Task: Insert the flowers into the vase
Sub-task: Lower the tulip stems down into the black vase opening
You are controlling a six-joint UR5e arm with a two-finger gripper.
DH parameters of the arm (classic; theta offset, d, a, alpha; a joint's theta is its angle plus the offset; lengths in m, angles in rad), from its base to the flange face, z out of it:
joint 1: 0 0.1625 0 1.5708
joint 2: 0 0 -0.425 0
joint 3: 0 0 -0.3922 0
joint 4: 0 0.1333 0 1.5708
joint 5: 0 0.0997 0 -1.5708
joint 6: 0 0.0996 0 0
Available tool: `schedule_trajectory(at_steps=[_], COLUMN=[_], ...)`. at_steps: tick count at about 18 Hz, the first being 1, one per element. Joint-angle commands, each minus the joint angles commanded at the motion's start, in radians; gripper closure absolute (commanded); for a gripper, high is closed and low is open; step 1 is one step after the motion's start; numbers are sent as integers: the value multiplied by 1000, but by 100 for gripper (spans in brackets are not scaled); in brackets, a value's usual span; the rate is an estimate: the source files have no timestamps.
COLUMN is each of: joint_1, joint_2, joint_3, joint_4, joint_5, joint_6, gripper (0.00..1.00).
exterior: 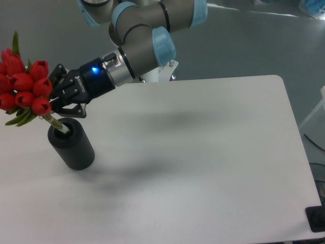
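Hand (57, 96): closed on the flowers (24, 86), stems held tilted.
Stems: lower ends inside the vase (71, 143) hole.
Vase: upright, counter (213, 152) at 9 o'clock.

place: robotics lab | evidence: industrial arm (147, 25), plain white table (203, 152)

White table (203, 152) carries black vase (72, 148).

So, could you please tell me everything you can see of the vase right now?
The vase is a matte black, thick-walled cylinder with a round hole at its top. It stands near the left edge of the white table, leaning slightly in this view. The green stems of the flowers reach into the hole. The hand grips those stems just above, without touching the vase.
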Motion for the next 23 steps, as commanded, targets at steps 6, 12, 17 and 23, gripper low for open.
schedule_trajectory(at_steps=[6, 12, 17, 23], joint_1=[0, 0, 1, 12], joint_2=[-20, -49, -61, -58], joint_3=[-40, -44, -74, -113], joint_4=[3, 8, 8, 6], joint_5=[8, 11, 12, 12], joint_6=[63, 92, 141, 193], gripper=[99, 98, 97, 96])
